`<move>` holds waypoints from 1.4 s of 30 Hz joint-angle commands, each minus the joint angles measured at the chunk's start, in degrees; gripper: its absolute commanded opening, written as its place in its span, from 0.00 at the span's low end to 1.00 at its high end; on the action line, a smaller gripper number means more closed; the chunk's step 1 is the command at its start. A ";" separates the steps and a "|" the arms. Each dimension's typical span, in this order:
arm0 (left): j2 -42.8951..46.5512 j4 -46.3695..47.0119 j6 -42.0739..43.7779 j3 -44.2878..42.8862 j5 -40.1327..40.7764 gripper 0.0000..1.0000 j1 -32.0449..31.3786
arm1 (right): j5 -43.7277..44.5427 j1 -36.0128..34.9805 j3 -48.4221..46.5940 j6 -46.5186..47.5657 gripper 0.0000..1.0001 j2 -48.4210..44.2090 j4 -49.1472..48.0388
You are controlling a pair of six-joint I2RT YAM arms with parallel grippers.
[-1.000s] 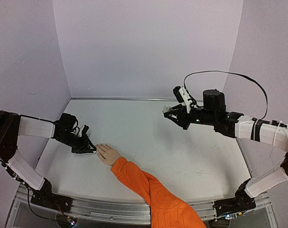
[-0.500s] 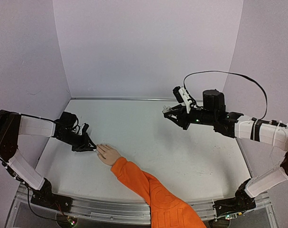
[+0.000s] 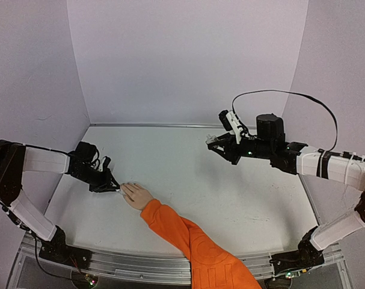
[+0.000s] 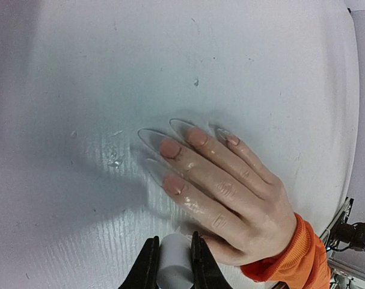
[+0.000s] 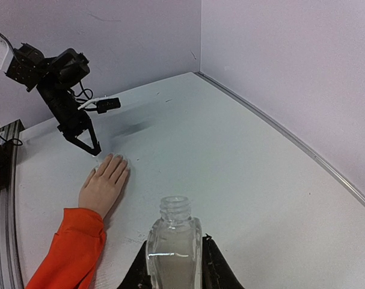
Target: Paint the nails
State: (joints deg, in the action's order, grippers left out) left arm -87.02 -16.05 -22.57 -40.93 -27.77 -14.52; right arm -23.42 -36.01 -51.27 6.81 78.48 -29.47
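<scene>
Left claw [image 3: 114,188] clamped on white cylinder [image 4: 174,272], 9 o'clock of hand [image 3: 137,195], near nails [image 4: 170,148]. Right claw [image 5: 174,268] grips uncapped clear bottle [image 5: 174,241] above surface [image 3: 188,174].

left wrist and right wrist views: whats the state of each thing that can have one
left claw: shut on the white cap
right claw: shut on the bottle
bottle: upright, uncapped
hand: lying flat, palm down
nails: long, pointed, clear-tipped
</scene>
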 commanded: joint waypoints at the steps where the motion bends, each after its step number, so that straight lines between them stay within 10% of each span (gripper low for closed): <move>1: 4.84 -2.34 0.39 -1.96 2.69 0.00 0.39 | -1.93 0.33 -1.92 -0.57 0.00 -0.43 -3.17; 42: 5.47 -1.03 -1.54 1.05 3.00 0.00 -4.09 | -2.51 0.41 -1.29 -0.83 0.00 -0.95 -3.81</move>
State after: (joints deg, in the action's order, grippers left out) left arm -81.23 -18.50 -24.47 -39.59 -24.99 -18.46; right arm -24.64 -35.92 -51.24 6.59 78.46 -29.61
